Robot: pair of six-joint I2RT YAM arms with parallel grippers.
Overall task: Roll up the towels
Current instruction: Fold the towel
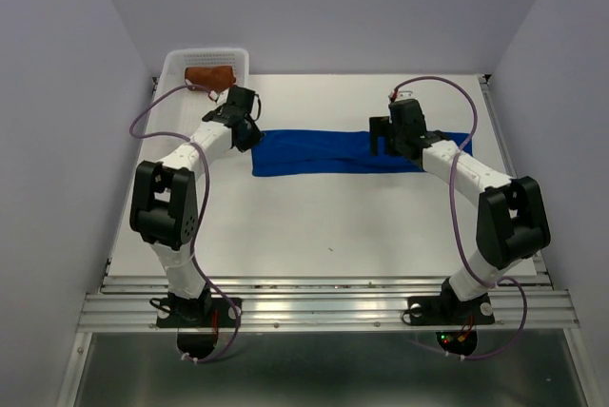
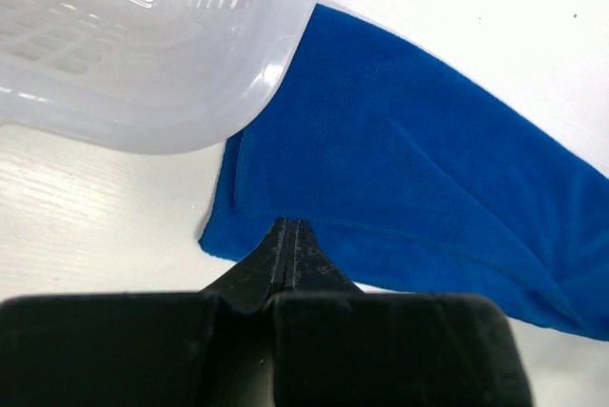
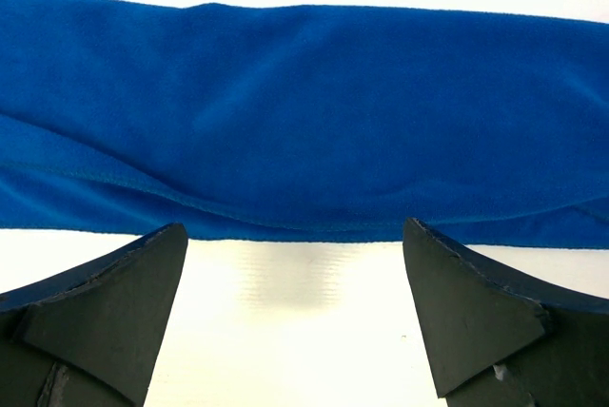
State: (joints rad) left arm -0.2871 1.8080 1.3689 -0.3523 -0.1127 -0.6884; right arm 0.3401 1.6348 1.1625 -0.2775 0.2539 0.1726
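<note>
While two towels are in view, only one lies flat: a long rectangular royal-blue cloth towel (image 1: 324, 152) stretched across the white table (image 1: 333, 226). Its left end sits just beside the one white perforated plastic basket (image 1: 205, 52), and the rest runs away from the basket to the right. One rust-brown cloth towel (image 1: 209, 75), a small rolled bundle, sits inside that basket.

Of the two black two-finger grippers, the left gripper (image 2: 287, 226) has its fingers pressed together. Its tips are at the hem of the royal-blue cloth towel (image 2: 400, 169), at the end beside the basket (image 2: 143, 93). No cloth is caught between them.

Well away from the basket, the right gripper (image 3: 295, 231) stands spread wide. Its tips are level with the towel's (image 3: 304, 112) near long edge, with bare table between them.
</note>
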